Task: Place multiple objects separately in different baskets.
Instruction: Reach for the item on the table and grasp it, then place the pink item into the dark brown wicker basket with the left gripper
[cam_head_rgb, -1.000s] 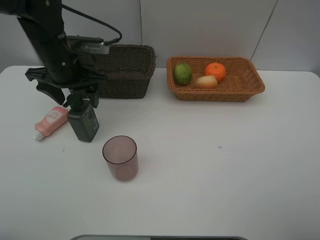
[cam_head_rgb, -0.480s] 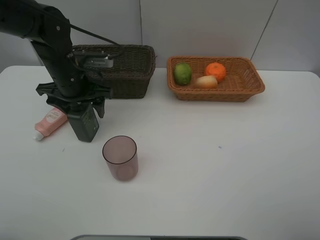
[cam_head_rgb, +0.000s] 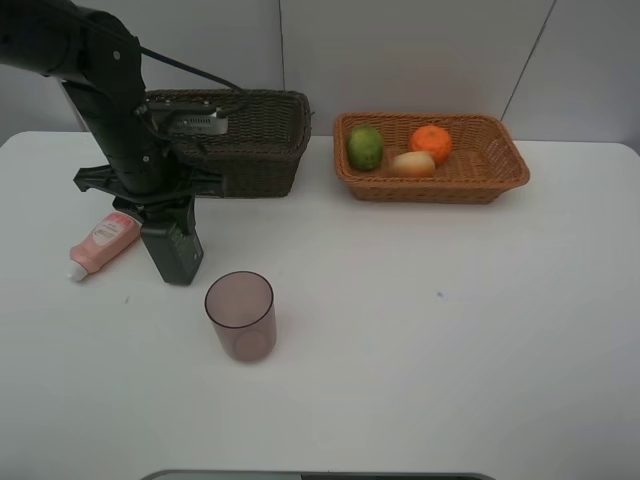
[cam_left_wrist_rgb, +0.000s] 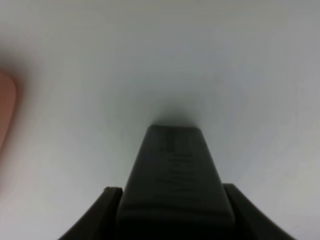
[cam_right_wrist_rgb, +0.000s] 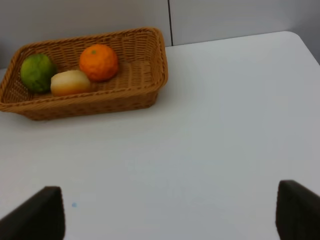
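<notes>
My left gripper (cam_head_rgb: 166, 214) is shut on the dark green pump bottle (cam_head_rgb: 176, 256), which stands on the table in front of the dark brown basket (cam_head_rgb: 250, 140). In the left wrist view the bottle (cam_left_wrist_rgb: 172, 185) fills the gap between the fingers (cam_left_wrist_rgb: 111, 210). The pink tube (cam_head_rgb: 102, 242) lies just left of the bottle. The pinkish cup (cam_head_rgb: 241, 315) stands nearer the front. The lime (cam_head_rgb: 366, 147), orange (cam_head_rgb: 431, 142) and peach (cam_head_rgb: 413, 164) lie in the light tan basket (cam_head_rgb: 500, 168). My right gripper (cam_right_wrist_rgb: 172, 215) is open and holds nothing.
The dark brown basket stands close behind my left arm. In the right wrist view the tan basket (cam_right_wrist_rgb: 150, 95) with the lime (cam_right_wrist_rgb: 37, 72), orange (cam_right_wrist_rgb: 98, 62) and peach (cam_right_wrist_rgb: 70, 82) lies well ahead of the gripper, with bare white table between.
My left gripper came down over the pump bottle and its fingers closed in against the bottle's sides. The bottle shifted slightly. The right arm stayed still.
</notes>
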